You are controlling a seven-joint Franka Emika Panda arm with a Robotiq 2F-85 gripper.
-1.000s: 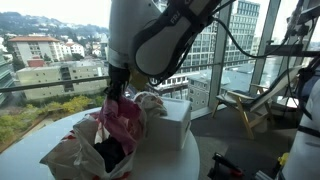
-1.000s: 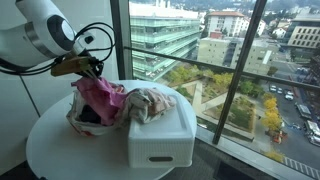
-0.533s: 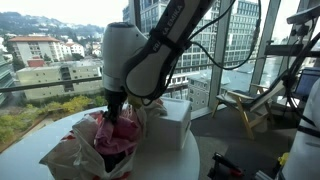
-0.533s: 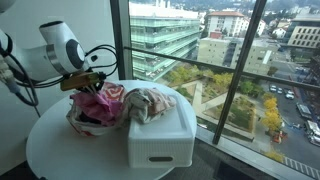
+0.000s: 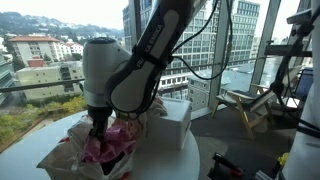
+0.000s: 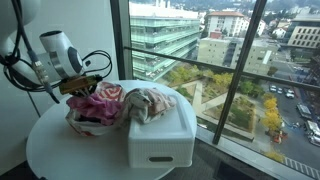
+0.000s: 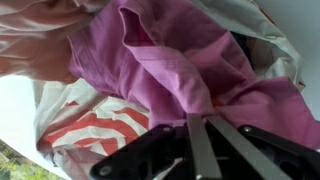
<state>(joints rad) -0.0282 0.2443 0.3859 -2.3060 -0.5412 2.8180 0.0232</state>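
Note:
A magenta cloth (image 7: 170, 60) fills the wrist view, and my gripper (image 7: 200, 122) is shut on a fold of it, the two fingers pressed together. In both exterior views the gripper (image 5: 97, 130) (image 6: 80, 88) is low over a white bag (image 6: 84, 123) with red stripes (image 7: 95, 128), and the magenta cloth (image 5: 112, 146) (image 6: 100, 102) is bunched in the bag's mouth. The bag sits on a round white table (image 6: 60, 155). The arm's bulk hides part of the bag in an exterior view.
A white plastic box (image 6: 160, 138) (image 5: 175, 118) stands beside the bag, with a pale patterned cloth (image 6: 150, 102) draped over its top. Floor-to-ceiling windows (image 6: 215, 70) run right behind the table. A chair (image 5: 240, 105) stands further off.
The arm has come down and the gripper has lowered the magenta cloth further into the bag's mouth. The jaws stayed shut on the cloth.

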